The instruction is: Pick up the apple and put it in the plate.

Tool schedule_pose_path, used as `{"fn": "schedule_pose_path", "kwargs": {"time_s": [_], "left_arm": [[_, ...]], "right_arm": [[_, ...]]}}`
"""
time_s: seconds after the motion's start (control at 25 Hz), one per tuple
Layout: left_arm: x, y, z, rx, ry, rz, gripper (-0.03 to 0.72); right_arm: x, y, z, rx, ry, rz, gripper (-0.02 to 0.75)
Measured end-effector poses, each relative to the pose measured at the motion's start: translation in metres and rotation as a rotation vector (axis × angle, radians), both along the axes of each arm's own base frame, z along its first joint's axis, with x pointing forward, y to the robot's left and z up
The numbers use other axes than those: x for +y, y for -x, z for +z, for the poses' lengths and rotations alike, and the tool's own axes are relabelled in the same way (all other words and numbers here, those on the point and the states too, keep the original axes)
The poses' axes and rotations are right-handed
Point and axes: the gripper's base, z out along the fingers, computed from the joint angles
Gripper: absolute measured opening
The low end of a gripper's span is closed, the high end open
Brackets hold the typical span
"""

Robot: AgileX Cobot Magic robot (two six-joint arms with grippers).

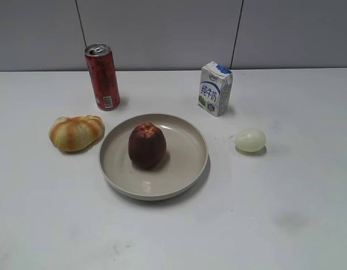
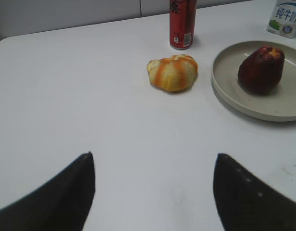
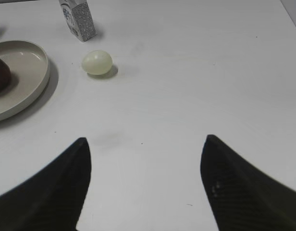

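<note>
The dark maroon-red apple [image 1: 146,145] is seen standing upright inside the large cream round plate [image 1: 187,169], ahead and right of the spread, empty left gripper [image 2: 155,195], while the right gripper [image 3: 145,185] is likewise held apart and empty.

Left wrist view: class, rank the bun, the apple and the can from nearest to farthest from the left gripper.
1. Bun: ahead of the left gripper, slightly right.
2. Apple: far right, on the plate.
3. Can: behind the bun, by the table's far edge.
</note>
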Motion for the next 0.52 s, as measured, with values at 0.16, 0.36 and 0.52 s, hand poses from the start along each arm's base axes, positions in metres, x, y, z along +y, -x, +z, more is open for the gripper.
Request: {"fn": "schedule_pose_path", "kwargs": {"time_s": [0.16, 0.36, 0.52], "left_arm": [[-0.0001, -0.0001, 0.0001, -0.001, 0.001, 0.006, 0.569], [0.0003, 0.0046, 0.0002, -0.036, 0.009, 0.074, 0.545], [0.0004, 0.0062, 0.0003, -0.049, 0.010, 0.103, 0.522]], "right_arm": [[0.0000, 0.0000, 0.0000, 0.000, 0.000, 0.000, 0.571], [0.0000, 0.0000, 0.0000, 0.000, 0.000, 0.000, 0.571], [0.0000, 0.0000, 0.0000, 0.000, 0.000, 0.000, 0.571]]}}
